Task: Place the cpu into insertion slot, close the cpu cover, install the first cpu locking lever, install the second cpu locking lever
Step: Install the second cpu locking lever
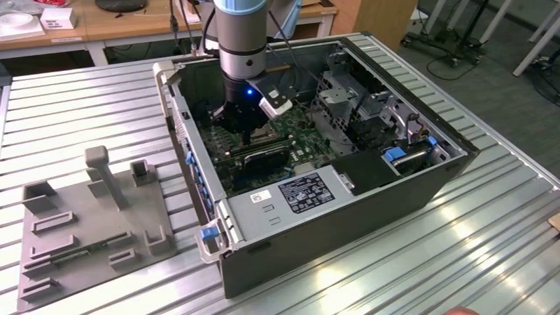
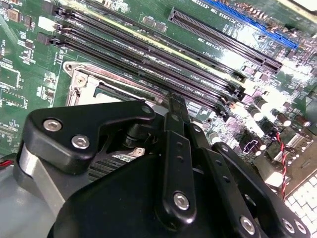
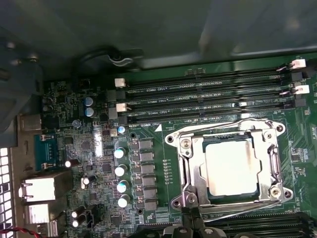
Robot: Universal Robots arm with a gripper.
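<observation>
Your gripper [image 1: 249, 134] hangs just above the socket [image 3: 229, 167], at the lower-right of the first wrist view. The chip [image 3: 232, 166] sits inside, with the cover [image 3: 190, 168] framing it. The jaws are shut on nothing.

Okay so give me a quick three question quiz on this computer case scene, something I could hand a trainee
1. True or false: in the first wrist view, the cpu already lies inside the insertion slot.
2. Multiple choice: in the exterior view, the gripper is A) over the grey fixture plate on the table, B) down inside the open computer case, C) raised clear above the case.
3. Fill in: in the first wrist view, the long black memory slots run beside the ____ frame of the cpu cover.

Key: 1 true; 2 B; 3 silvery metal.
</observation>
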